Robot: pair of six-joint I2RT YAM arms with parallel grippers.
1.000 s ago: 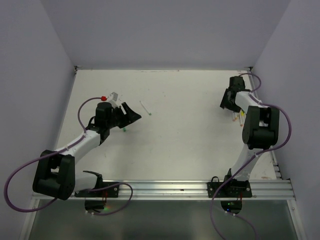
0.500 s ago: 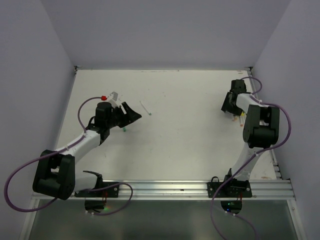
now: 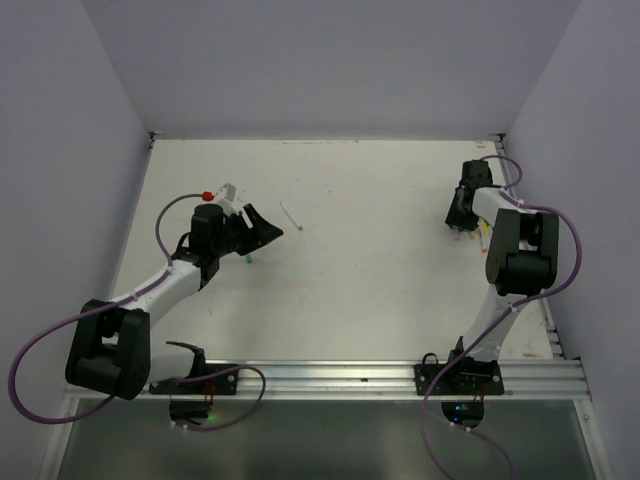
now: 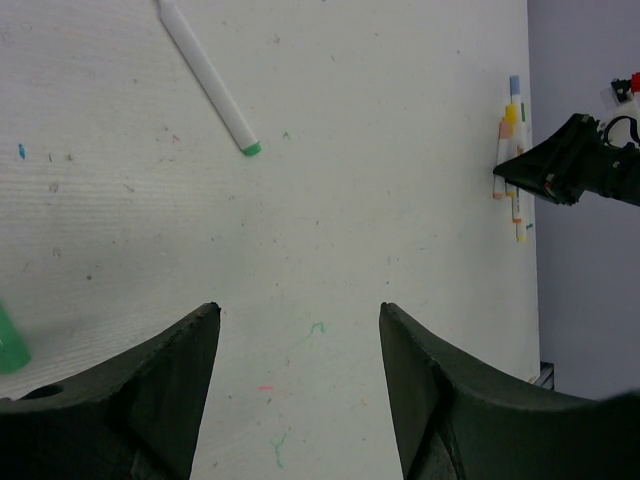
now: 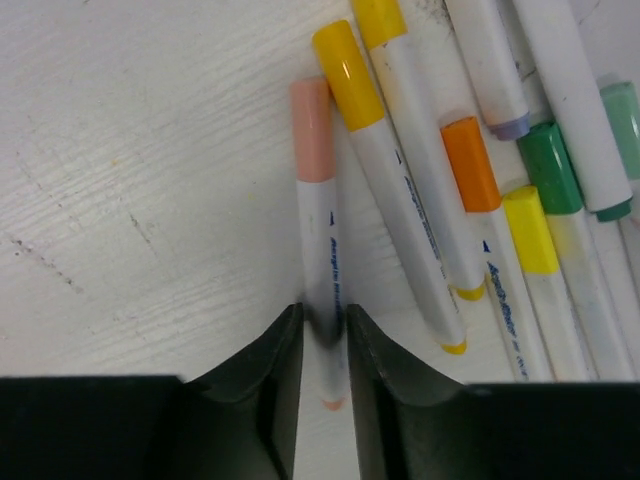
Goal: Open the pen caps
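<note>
Glossy, seemingly plastic pen caps (image 5: 347,62)

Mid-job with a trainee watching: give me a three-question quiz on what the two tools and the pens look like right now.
1. True or false: the left tool is shut on the white pen.
2. What cap colour has the gripped pen between the right tool fingers? A yellow, B peach, C green.
3. Fill in: a loose ___ cap lies at the edge of the left wrist view.
Key: 1 false, the left tool is open and the white pen lies ahead of it. 2 B. 3 green.
</note>
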